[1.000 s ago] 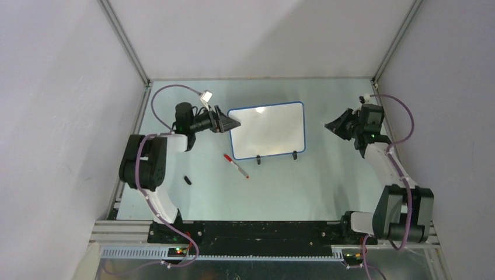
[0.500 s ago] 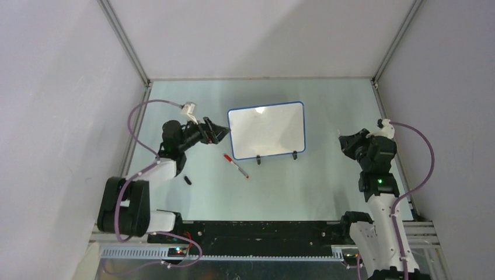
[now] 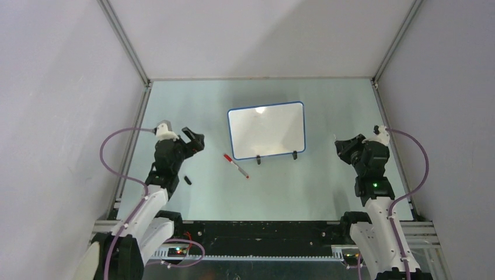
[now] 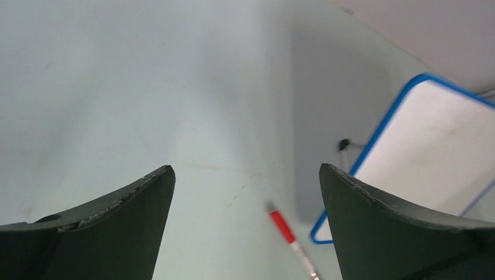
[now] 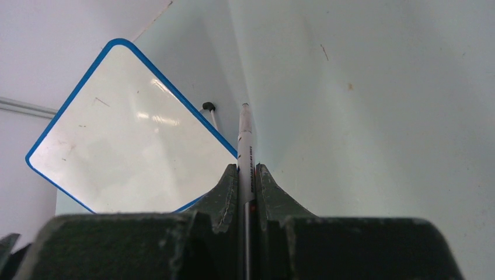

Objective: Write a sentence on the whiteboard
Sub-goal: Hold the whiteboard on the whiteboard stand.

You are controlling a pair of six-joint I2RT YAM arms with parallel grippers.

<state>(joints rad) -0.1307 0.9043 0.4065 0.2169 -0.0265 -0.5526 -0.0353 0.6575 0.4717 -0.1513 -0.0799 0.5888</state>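
- A small rectangular whiteboard (image 3: 266,129) with a thin blue rim and rounded corners is seen about midway between the left and right edges of the pale green worktop (image 3: 192,99), a little nearer the far edge than the near one.
- Two small black feet (image 3: 258,158) are seen under the board's near edge.
- The board's white face is shown plain in the top view and in the right wrist view (image 5: 125,134), with only glare and a few faint smudges.
- The left claw (image 3: 195,140) is held near the left edge of the worktop, well apart from the board; its dark fingers (image 4: 125,216) are spread wide and nothing is gripped between them.
- The right claw (image 3: 342,146) is held near the right edge, apart from the board, and is clenched on a slim white-barrelled pen (image 5: 244,137).
- The held pen is pointed away from the claw, and in the right wrist view its tip is seen just beside one black foot.
- A loose marker with a red cap and a white barrel (image 3: 236,165) is laid flat on the worktop just beside the board's near left corner, slanted toward the near edge; it is seen also in the left wrist view (image 4: 283,226).
- A small black cap (image 3: 187,179) is laid on the worktop near the left edge, close to the left arm.
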